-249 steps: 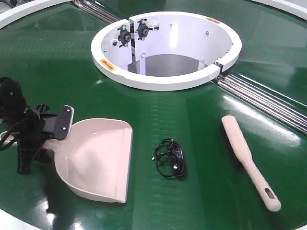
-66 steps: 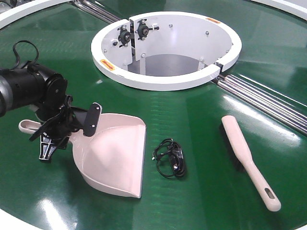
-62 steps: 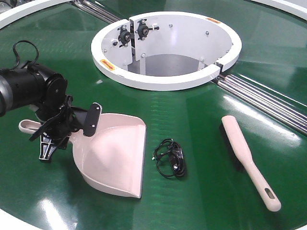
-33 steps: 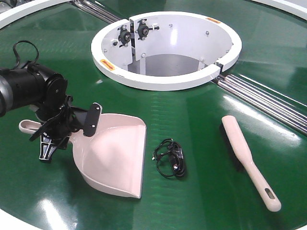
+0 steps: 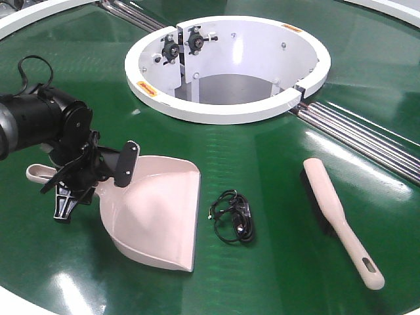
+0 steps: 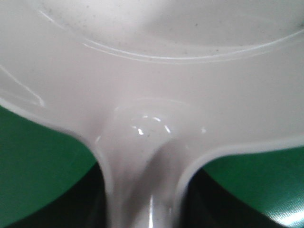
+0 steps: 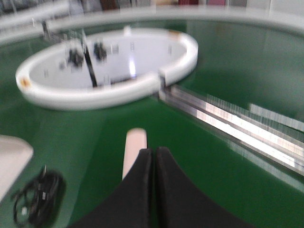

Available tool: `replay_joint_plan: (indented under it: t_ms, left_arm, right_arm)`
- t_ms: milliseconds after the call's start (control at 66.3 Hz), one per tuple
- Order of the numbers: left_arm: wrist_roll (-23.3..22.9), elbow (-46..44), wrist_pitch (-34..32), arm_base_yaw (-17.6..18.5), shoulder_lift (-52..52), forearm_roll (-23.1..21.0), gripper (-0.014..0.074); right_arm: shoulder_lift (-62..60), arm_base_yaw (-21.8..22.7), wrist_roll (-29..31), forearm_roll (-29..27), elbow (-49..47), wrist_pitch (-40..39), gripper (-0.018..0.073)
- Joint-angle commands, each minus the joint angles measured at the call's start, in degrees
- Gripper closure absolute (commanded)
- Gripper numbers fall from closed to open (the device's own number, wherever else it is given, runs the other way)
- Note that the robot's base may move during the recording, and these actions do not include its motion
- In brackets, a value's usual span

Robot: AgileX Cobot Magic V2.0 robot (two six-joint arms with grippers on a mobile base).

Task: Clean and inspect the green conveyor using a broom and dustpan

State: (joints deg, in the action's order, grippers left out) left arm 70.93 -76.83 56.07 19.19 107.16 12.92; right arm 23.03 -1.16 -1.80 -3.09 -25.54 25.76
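Front view: the green conveyor (image 5: pixel 262 157) fills the frame, and the white ring-shaped hub (image 5: pixel 226 113) sits in its upper middle; every place below is given from that hub. The dustpan (image 5: pixel 157 216) lies on the near side of the hub and off to its left, with the flat front edge pointing right and the slotted handle end pointing left, away from the hub. Your left end effector (image 5: pixel 94 182) is pinching the dustpan's handle at the neck, just behind the scoop, with one black finger (image 5: pixel 125 164) on either side. The left wrist view confirms this: the pale neck runs between two dark shapes, with green belt on either side. You cannot tell whether the scoop rests flat on the belt or is held just off it. A small black cable bundle (image 5: pixel 235 216) lies on the belt on the near side of the hub, roughly under its middle and just beside the dustpan's front edge, but not touching it. The broom (image 5: pixel 338 220) lies flat on the near right of the hub, bristle end toward the hub and slotted end toward you. Bright metal rails (image 5: pixel 367 138) run out from the hub's right side. The right wrist view is blurred. Your right end effector (image 7: pixel 153 183) has its fingers pressed together and holds nothing, and one end of the broom shows just beyond its tips.
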Motion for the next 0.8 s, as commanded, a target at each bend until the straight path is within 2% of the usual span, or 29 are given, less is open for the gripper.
replay_joint_plan:
  t_ms: [0,136,558,679,785]
  left_arm:
    - [0.83,-1.56,0.44,0.58,-2.36,-0.06,0.0604]
    - [0.83,-1.56,0.44,0.58,-2.36,-0.06,0.0604]
    - [0.83,-1.56,0.44,0.58,-2.36,-0.06,0.0604]
    - [0.83,-1.56,0.44,0.58,-2.36,-0.06,0.0604]
    - [0.83,-1.56,0.44,0.58,-2.36,-0.06,0.0604]
  right_arm:
    - [4.38,0.2,0.55,-0.57,-3.01,0.69,0.0569]
    - [8.01,0.2,-1.36,-2.92,-2.96,2.73,0.0569]
    - [13.23,0.2,-1.26,-1.4,-10.19,12.85,0.0534]
    - [16.43,0.15,-1.26,-0.53,-13.12,17.63,0.0467]
    - [20.16,-1.46,-1.07,0.27,-16.35,20.76,0.0351]
